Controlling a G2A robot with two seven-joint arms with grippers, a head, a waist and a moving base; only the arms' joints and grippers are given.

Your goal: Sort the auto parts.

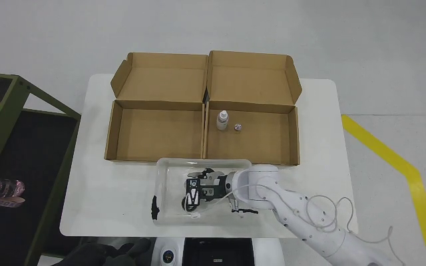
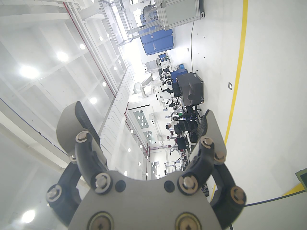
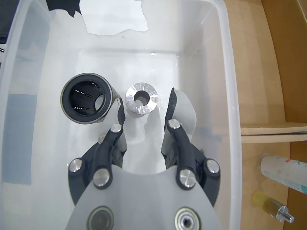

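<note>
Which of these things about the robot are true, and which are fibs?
1. The right tool is inside the bin. True.
2. It is shut on a part. False: it is open, with the ring between its fingers.
3. A bottle is in a box. True.
4. The left tool holds a part. False: it is open and holds nothing.

Clear bin [image 3: 225, 72] — near wall covered by the right gripper [image 3: 146, 100], one side cut off at the picture's edge. White bottle [image 3: 285, 171], in the cardboard box [image 3: 263, 72] beside the bin — one end cut off. Small part [image 1: 237, 126] beyond the bin, seen from above: too small to be identified. Parts inside the bin, seen from above: largely masked by the gripper.
</note>
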